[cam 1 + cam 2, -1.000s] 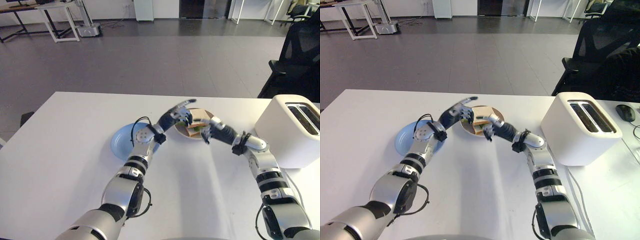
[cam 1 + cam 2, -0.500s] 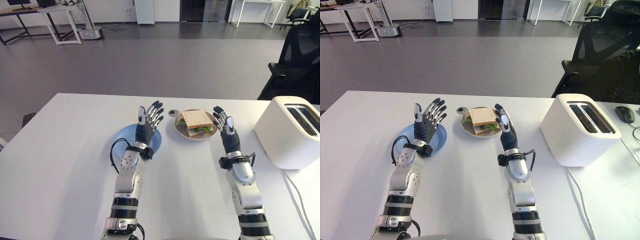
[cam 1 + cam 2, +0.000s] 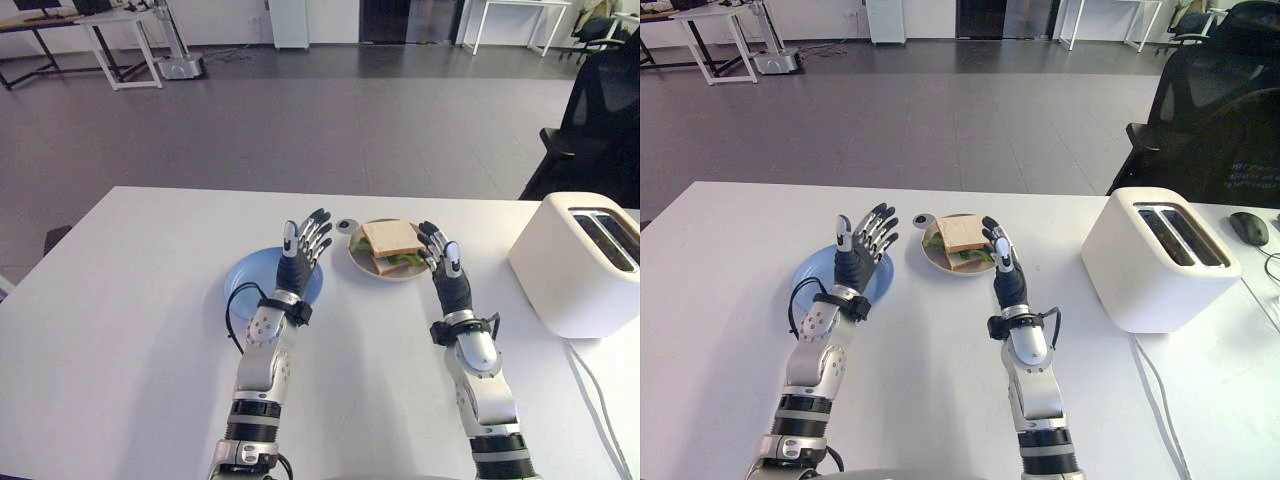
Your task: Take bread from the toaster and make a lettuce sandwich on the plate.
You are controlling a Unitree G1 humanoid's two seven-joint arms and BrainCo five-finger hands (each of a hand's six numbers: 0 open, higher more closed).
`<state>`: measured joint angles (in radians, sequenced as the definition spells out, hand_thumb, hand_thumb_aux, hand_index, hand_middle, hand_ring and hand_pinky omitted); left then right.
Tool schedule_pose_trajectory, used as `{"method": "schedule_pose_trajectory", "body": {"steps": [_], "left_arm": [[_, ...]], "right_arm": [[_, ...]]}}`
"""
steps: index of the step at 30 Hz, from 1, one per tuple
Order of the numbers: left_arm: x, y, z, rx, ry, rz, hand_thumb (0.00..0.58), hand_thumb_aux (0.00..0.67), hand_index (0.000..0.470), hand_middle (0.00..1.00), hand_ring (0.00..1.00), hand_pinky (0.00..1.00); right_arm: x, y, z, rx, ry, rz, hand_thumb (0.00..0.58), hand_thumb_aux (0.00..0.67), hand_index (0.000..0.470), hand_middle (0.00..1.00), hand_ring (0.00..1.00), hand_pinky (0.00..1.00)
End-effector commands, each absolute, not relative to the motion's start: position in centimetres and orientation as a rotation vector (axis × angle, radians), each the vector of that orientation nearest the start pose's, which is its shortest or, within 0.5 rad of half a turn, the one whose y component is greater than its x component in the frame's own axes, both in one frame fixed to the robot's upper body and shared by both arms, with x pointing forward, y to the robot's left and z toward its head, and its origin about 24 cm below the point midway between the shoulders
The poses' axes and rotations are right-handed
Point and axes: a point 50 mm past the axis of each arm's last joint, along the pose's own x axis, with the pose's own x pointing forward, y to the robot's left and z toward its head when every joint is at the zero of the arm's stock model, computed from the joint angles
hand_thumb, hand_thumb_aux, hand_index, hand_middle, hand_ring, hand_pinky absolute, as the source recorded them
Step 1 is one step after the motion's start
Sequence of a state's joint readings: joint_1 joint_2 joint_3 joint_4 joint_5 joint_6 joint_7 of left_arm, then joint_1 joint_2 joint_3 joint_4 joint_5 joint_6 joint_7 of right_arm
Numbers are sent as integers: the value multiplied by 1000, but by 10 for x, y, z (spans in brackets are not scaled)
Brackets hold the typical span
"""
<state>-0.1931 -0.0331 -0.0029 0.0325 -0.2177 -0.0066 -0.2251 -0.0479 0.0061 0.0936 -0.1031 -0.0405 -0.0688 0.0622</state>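
Sandwich (image 3: 392, 243) on plate (image 3: 356, 256); left hand (image 3: 296, 266), right hand (image 3: 449, 284) raised, fingers spread, empty.

One second ago both hands were at the sandwich (image 3: 393, 240), with the fingers half open above it. Now the left hand (image 3: 298, 262) has drawn back to about 8 o'clock of the plate (image 3: 358, 266), above the blue plate (image 3: 245, 290), and the right hand (image 3: 447, 280) to about 4 o'clock. Both point forward, fingers spread, holding nothing. In the last half second the right hand seems slightly nearer to the plate.
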Motion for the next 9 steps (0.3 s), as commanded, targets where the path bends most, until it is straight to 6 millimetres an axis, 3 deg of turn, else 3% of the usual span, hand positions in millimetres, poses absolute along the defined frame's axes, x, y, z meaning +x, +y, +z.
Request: {"method": "schedule_pose_trajectory", "body": {"steps": [1, 9], "left_arm": [[279, 113, 91, -224, -204, -340, 0, 0, 0, 0, 0, 0], [276, 115, 102, -203, -259, -388, 0, 0, 0, 0, 0, 0]], "right_arm": [[262, -113, 90, -51, -250, 204, 0, 0, 0, 0, 0, 0], [274, -122, 104, -37, -294, 208, 0, 0, 0, 0, 0, 0]]}}
